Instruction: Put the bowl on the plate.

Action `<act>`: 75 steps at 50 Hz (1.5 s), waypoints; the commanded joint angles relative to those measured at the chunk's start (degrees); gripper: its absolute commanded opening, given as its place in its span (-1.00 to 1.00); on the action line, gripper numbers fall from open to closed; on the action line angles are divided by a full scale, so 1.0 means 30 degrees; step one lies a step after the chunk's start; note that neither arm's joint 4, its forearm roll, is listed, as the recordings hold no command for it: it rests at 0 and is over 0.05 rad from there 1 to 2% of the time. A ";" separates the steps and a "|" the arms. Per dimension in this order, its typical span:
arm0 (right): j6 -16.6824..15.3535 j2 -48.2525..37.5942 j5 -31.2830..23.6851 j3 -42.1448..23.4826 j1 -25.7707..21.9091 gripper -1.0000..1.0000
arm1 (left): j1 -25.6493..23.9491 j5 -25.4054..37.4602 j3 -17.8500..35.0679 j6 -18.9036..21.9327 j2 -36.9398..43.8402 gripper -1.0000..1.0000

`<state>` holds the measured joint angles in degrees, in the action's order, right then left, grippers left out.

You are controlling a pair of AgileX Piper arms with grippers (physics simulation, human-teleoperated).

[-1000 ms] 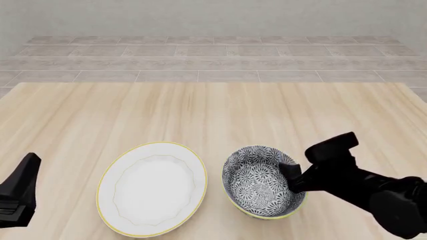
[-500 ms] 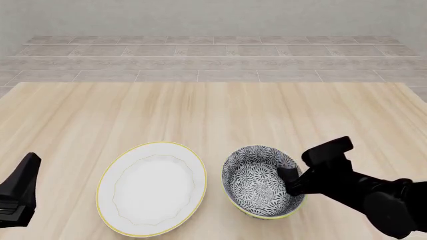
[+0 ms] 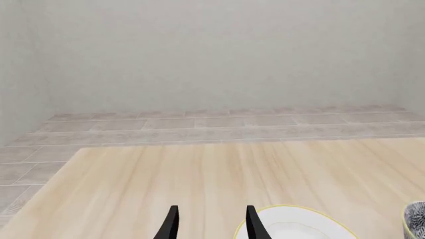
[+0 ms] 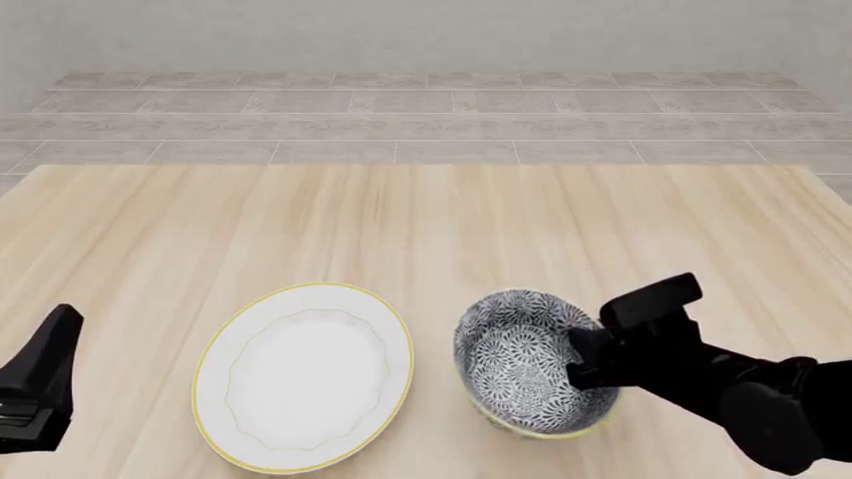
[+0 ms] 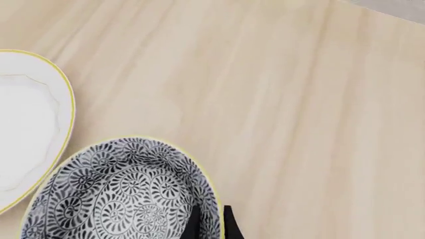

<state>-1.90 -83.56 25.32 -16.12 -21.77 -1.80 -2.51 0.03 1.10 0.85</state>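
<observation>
My right gripper [image 4: 582, 357] pinches the right rim of the bowl [image 4: 522, 361], lower right of the frame beside the plate [image 4: 303, 374]; rigid, slick, so I grip firmly.

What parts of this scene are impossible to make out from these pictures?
- Bowl: front view, the right gripper covers its right rim; whether it has left the table is unclear.
- Plate: right wrist view, cut off by the edge.
- Left gripper: left wrist view, only the fingertips show; front view, mostly out of frame.
</observation>
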 commanded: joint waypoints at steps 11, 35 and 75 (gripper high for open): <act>-0.0944 0.1334 -0.1586 -0.0370 0.0935 -1.00 | 0.0050 -0.0273 -0.0004 0.0007 0.0296 1.00; 0.0609 0.5020 -0.5578 -0.1703 0.0433 -1.00 | -0.0070 -0.8177 0.0001 0.0043 0.8283 1.00; 0.1633 0.7598 -0.9780 -0.4964 0.0450 -1.00 | -0.0079 -0.6366 0.0006 0.0086 0.6495 1.00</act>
<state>1.69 -61.96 -1.38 -27.94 -20.30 -2.06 -22.79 0.04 1.39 21.63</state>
